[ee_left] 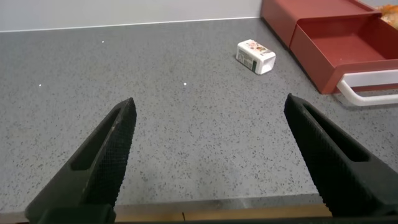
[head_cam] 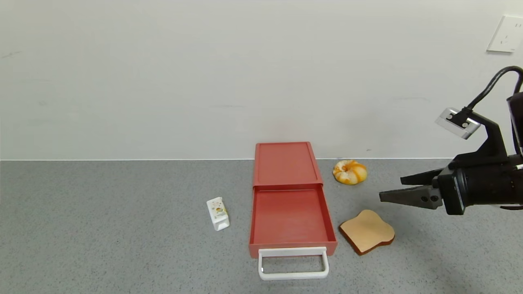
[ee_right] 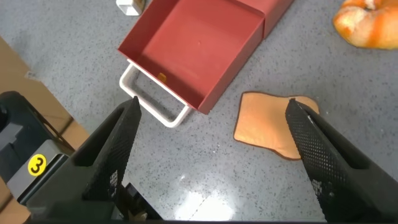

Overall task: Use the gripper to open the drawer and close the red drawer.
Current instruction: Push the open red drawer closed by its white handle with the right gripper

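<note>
The red drawer (head_cam: 286, 167) lies flat in the middle of the grey counter, its tray (head_cam: 291, 216) slid out toward me and empty, with the white loop handle (head_cam: 293, 263) at the front. It also shows in the left wrist view (ee_left: 339, 43) and the right wrist view (ee_right: 193, 50). My right gripper (head_cam: 390, 188) is open and empty, held above the counter to the right of the drawer, over the toast slice (head_cam: 367, 231). My left gripper (ee_left: 208, 109) is open and empty, raised near the counter's front edge, left of the drawer; it is out of the head view.
A small white carton (head_cam: 217, 213) lies left of the tray. A round orange-and-white bun (head_cam: 349, 172) sits right of the drawer box near the wall. A wall socket (head_cam: 505, 34) is at the upper right. A black base with a yellow "3" label (ee_right: 37, 165) stands beside the counter.
</note>
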`<action>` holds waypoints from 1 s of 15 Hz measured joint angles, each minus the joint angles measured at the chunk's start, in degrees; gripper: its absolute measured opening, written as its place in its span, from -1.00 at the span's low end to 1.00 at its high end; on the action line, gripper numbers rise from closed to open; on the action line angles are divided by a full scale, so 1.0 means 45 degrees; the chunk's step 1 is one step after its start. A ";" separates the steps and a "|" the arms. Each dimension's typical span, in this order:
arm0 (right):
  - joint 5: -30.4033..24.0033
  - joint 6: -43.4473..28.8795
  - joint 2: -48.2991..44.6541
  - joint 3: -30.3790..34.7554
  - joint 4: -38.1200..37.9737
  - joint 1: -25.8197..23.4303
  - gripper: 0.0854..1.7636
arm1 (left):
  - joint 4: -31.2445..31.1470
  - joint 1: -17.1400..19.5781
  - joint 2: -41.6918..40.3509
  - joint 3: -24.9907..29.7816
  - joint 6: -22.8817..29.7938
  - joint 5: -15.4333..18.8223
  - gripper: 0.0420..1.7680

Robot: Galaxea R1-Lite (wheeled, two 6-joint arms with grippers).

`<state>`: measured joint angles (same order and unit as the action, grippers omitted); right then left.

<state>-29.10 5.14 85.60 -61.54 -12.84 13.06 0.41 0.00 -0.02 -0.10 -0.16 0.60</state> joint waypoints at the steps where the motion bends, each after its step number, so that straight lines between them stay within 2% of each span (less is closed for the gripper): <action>1: 0.0000 0.0000 -0.0016 0.0035 0.0016 -0.0049 0.94 | 0.0000 0.0000 0.0000 0.0000 0.0000 0.0005 0.94; 15: 0.0024 -0.0092 -0.0060 0.0073 -0.0038 0.0005 0.94 | -0.0003 0.0000 0.0000 0.0000 -0.0011 0.0005 0.94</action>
<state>-28.99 4.73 85.33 -61.21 -13.01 13.08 0.40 0.00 -0.02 -0.10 -0.21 0.62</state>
